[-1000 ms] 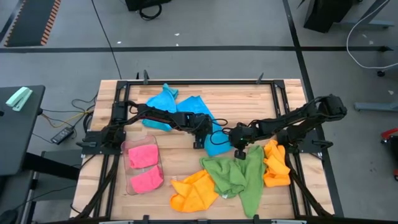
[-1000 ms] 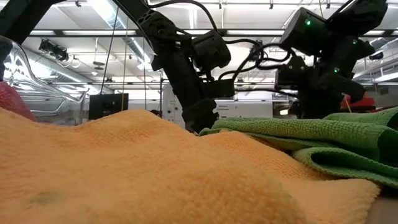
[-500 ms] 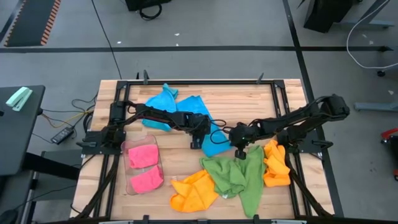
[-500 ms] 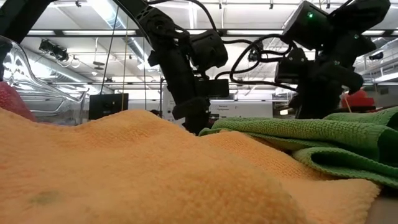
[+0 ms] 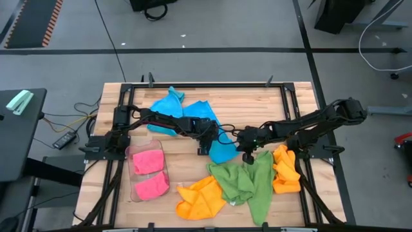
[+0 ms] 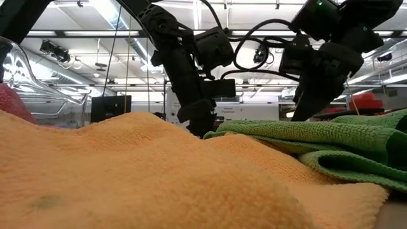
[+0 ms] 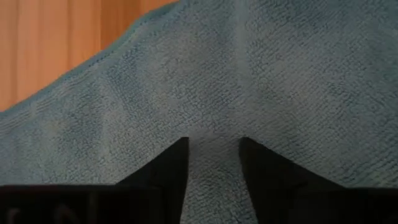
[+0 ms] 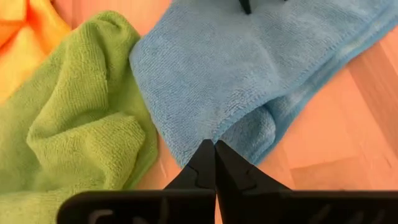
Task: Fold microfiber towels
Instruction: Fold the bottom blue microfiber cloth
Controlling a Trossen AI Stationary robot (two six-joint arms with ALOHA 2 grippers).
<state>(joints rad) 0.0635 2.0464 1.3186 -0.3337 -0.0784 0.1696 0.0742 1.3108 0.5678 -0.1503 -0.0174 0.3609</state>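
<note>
At table centre, the blue towel (image 5: 223, 149) is partly hidden by the parted left gripper (image 5: 205, 149) and, at three o'clock, the closed right gripper (image 5: 248, 156).

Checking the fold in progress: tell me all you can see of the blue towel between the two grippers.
The blue towel is a sky-blue microfiber cloth with a stitched hem, lying partly folded on the wooden table near its middle. One edge curls over itself. The left gripper sits on it, fingers parted over the fabric. The right gripper is shut, pinching the folded edge. A green towel touches its side.
</note>
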